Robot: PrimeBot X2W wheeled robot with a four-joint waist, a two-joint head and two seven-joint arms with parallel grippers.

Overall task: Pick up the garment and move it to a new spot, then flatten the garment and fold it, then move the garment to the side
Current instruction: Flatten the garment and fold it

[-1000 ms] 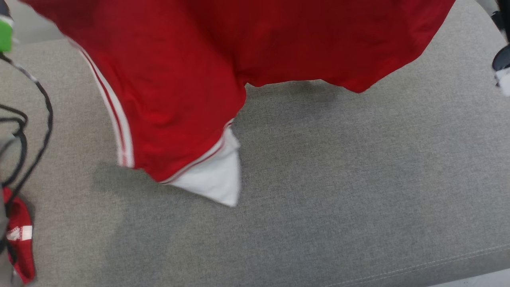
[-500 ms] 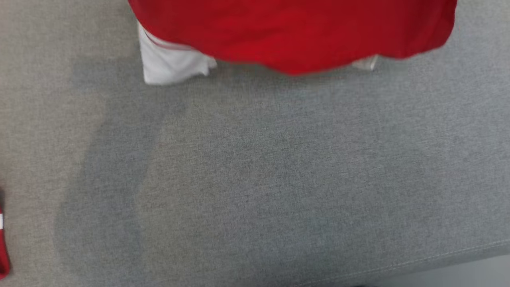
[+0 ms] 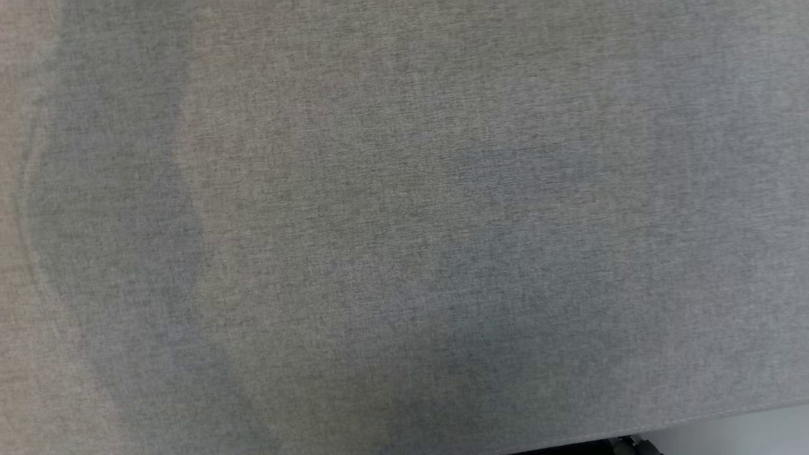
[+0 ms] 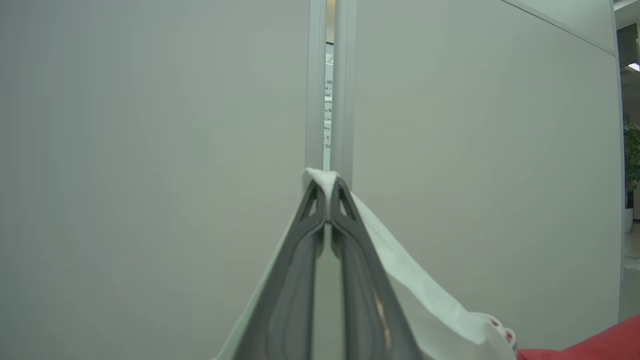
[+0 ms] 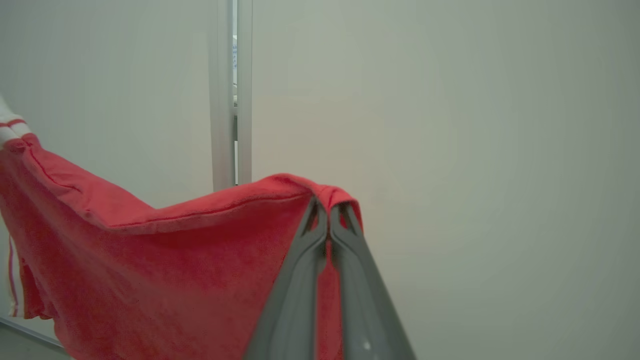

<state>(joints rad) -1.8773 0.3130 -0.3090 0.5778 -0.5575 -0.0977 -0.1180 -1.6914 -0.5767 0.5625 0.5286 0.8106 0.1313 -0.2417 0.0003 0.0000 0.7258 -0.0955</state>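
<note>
Head view. We look down on a grey upholstered surface (image 3: 354,208). Soft shadows cross its weave, with a broad band at the left and a fainter patch right of centre. At the lower right corner the surface ends in a straight edge. Beyond that edge lie a strip of pale floor (image 3: 746,436) and a small dark part that we cannot identify.

Left wrist view. From left to right we see a pale partition panel (image 4: 150,150), a narrow vertical gap (image 4: 328,100), a second pale panel and, at the far right edge, a potted plant (image 4: 631,150). The left tool (image 4: 327,192) rises from the bottom centre. Its two grey fingers are pressed together and pinch a white edge of the red jersey (image 4: 415,295). A little white cloth shows above the fingertips. The rest falls away toward the lower right, where it meets the red body of the jersey at the corner.

Right wrist view. At the far left edge we note a white cuff (image 5: 10,127) crossed by a red stripe. From it the red cloth hangs as a slack sheet in the air, and its stitched hem (image 5: 200,212) runs along the top. Right of centre, the right tool (image 5: 328,212) has its fingers pressed together and pinches the end of that hem, which folds over the fingertips. Pale wall panels stand behind, with a bare panel at the right.
</note>
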